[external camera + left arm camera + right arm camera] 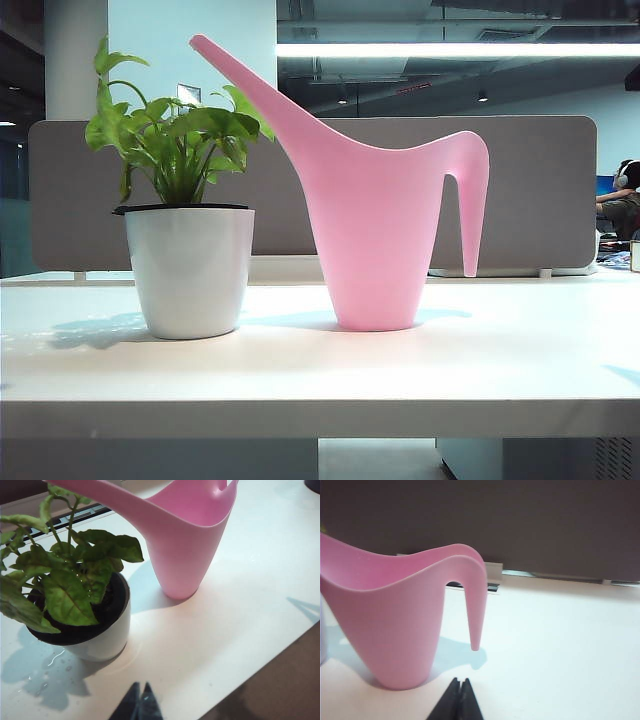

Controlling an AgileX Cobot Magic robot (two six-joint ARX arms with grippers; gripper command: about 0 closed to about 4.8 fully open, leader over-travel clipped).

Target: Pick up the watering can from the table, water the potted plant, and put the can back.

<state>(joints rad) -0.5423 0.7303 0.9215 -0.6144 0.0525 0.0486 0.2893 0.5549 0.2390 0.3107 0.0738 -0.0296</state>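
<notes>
A white table [480, 350] with a thick pale front edge runs the width of the room's foreground. Behind it stands a grey partition [540, 190], then blue walls and a dark ceiling with a long strip light [460, 49]; someone [622, 195] sits far off at the right.

On the left of the table is the plant [180, 140], green leaves in a white pot [190, 270] with a black rim. Water drops lie on the surface by the pot in the left wrist view. Just right of it, apart from the pot, the can [375, 240] stands upright on its base. Its spout rises slanting up and left over the leaves, and its handle drops down on the right side.

The left gripper [139, 700] hangs above the table near the pot, fingers pressed together, holding nothing. The right gripper [459, 697] moves well above the table near the can's handle, likewise clenched and empty.
</notes>
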